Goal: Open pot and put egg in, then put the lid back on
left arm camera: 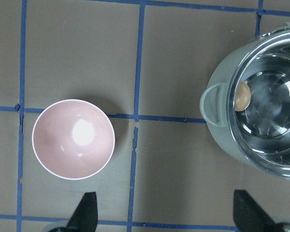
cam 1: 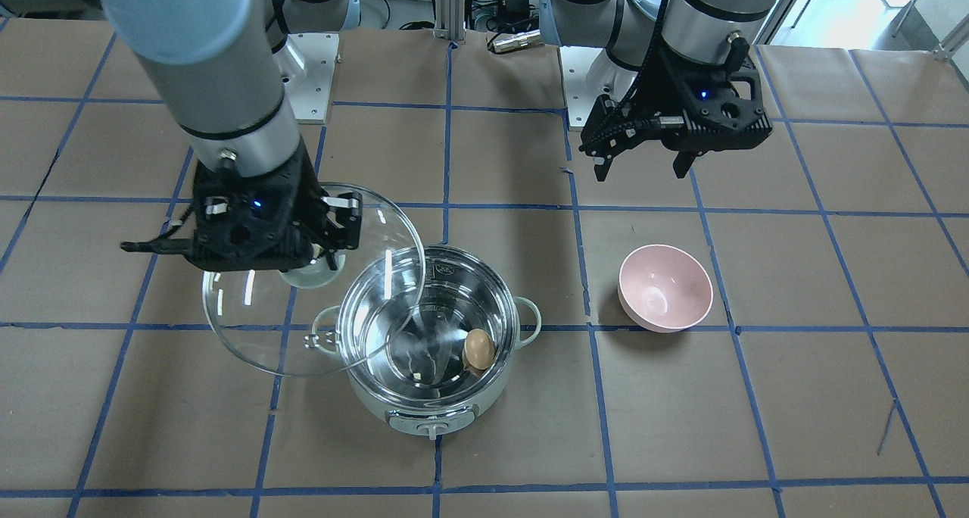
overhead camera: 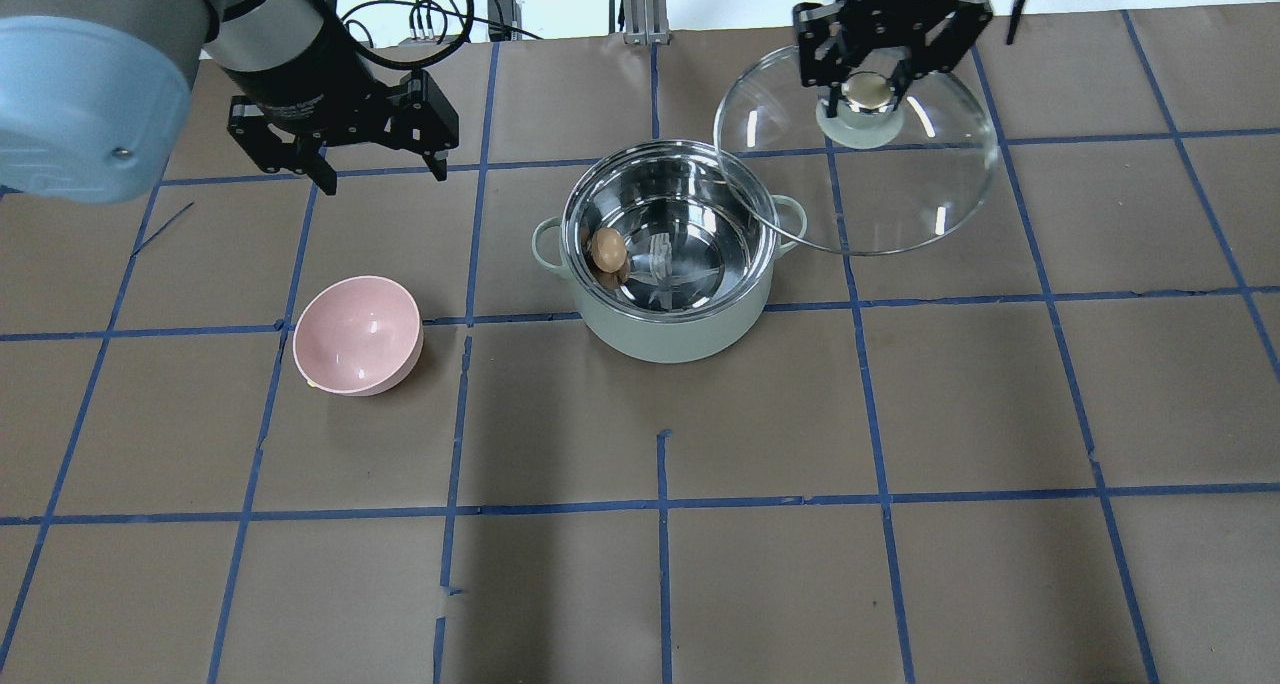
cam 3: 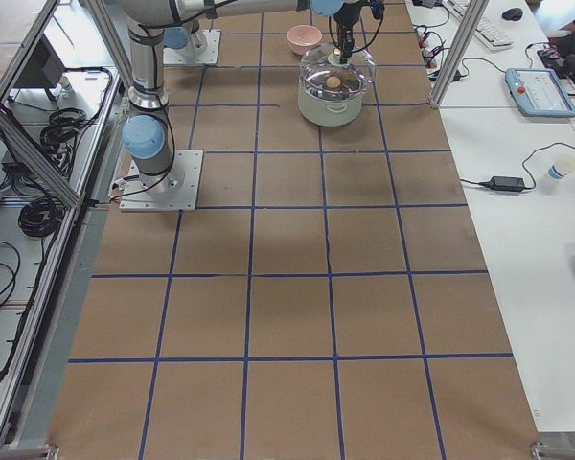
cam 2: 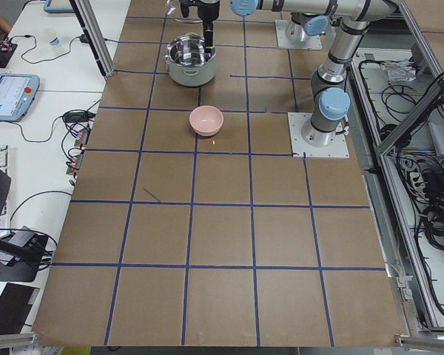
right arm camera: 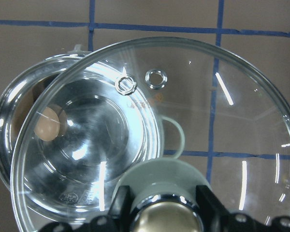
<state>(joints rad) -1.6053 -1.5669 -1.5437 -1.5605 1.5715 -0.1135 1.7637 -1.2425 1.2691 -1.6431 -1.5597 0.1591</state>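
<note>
The mint-green pot (overhead camera: 680, 336) stands open mid-table, its steel inside showing. The tan egg (overhead camera: 607, 249) lies inside it against the wall on the robot's left side; it also shows in the front view (cam 1: 478, 349) and the left wrist view (left arm camera: 241, 95). My right gripper (overhead camera: 867, 89) is shut on the cream knob of the glass lid (overhead camera: 900, 199). It holds the lid in the air, to the robot's right of the pot, its edge overlapping the pot's rim (cam 1: 394, 291). My left gripper (overhead camera: 370, 169) is open and empty, raised behind the pink bowl.
A pink bowl (overhead camera: 357, 336) stands empty on the robot's left of the pot, about one tile away. The table is brown paper with a blue tape grid. The arm bases and cables are at the robot's edge (cam 1: 454, 33).
</note>
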